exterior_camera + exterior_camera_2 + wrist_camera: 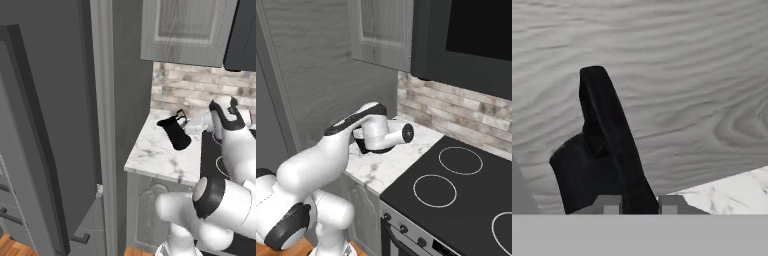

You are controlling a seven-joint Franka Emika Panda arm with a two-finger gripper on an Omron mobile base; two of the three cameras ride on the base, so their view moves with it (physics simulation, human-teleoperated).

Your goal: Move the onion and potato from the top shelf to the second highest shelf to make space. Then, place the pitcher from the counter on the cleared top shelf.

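Clamping claw (640, 204) tight on pitcher (175, 132) handle above tabletop (160, 152); likely rigid, top-heavy, swinging if tilted.

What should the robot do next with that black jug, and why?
Probably lift it a little further off the counter. The gripper looks shut on the pitcher's handle, and the pitcher hangs tilted, so clearing the stone before swinging toward the fridge seems wise.

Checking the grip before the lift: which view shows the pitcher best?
The left base view: the whole black pitcher tilts above the counter. The hand view shows its handle between the gripper tips. The right base view hides most behind the arm.
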